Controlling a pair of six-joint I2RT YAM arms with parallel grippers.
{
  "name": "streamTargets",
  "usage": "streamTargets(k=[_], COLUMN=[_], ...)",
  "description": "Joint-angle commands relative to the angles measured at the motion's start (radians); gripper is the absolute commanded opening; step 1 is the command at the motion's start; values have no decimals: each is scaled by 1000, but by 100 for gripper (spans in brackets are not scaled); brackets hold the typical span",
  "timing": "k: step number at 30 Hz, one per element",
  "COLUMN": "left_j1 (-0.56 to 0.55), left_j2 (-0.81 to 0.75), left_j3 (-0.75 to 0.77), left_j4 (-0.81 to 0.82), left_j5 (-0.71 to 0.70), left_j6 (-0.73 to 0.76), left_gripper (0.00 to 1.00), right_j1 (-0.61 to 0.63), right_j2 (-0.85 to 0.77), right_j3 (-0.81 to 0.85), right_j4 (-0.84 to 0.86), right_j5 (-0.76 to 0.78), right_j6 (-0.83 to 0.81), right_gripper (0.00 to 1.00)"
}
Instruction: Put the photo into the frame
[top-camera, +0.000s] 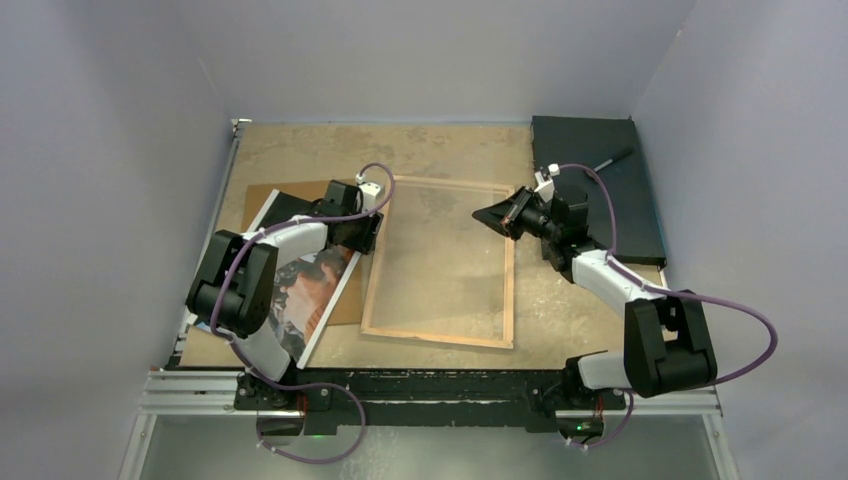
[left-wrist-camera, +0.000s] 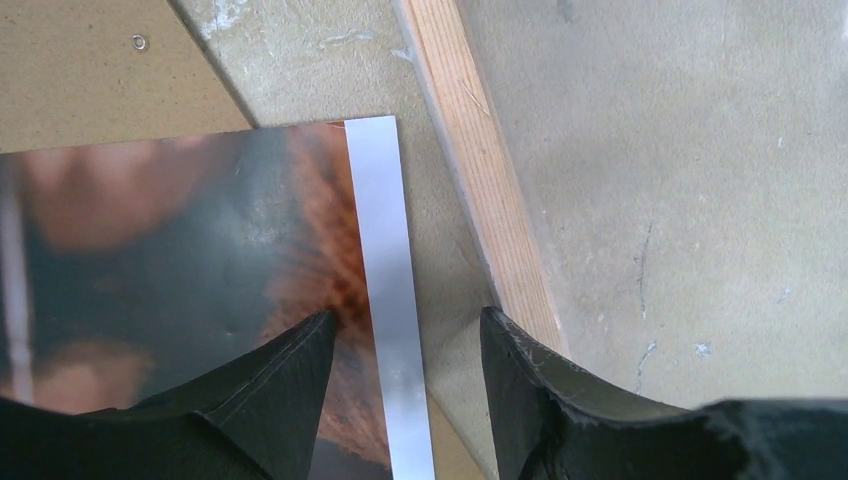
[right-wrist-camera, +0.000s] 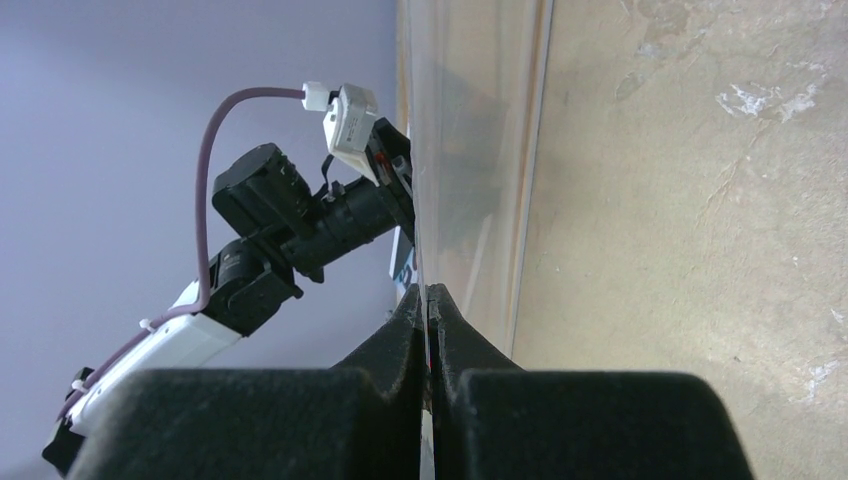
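- Two grippers: left gripper (left-wrist-camera: 405, 325) sat spread over the border of the photo (left-wrist-camera: 180, 250), right gripper (right-wrist-camera: 427, 295) pressed together.
- Photo lay beside the frame (top-camera: 438, 337); I judged it light, floppy, slick: pinch that border.

You were working in a robotics lab cell, not a home or a shop. Plain grey-lilac walls (top-camera: 100, 150) boxed the scene in at left, back and right of the top view, with no furniture or decoration on them. The table (top-camera: 440, 150) at the centre was a worn, scuffed tan board. Along the bottom ran a bare aluminium rail (top-camera: 180, 392) and a black mounting bar (top-camera: 440, 385), carrying two arms: the left arm (top-camera: 250, 280) and the right arm (top-camera: 650, 335), both looped with purple cables (top-camera: 745, 325).
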Motion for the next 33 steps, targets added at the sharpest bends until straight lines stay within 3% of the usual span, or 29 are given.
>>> streamTargets(k=[1,25,33], left_j1=[-7,-1,-1], left_j2=[-15,-34,-35], left_j3=[-19,-37,-37], left_j4=[7,18,18], left_j5=[56,22,21], left_j6=[-34,-8,-4], left_gripper=[54,52,52], right_j1=[13,12,12], right_j2=[-47,-44,-61], right_j3=[7,-7,-30], right_j4=[33,-212,-217], right_j5=[-59,110,145], right_j6=[34,-144,-152], right_gripper=[0,0,0])
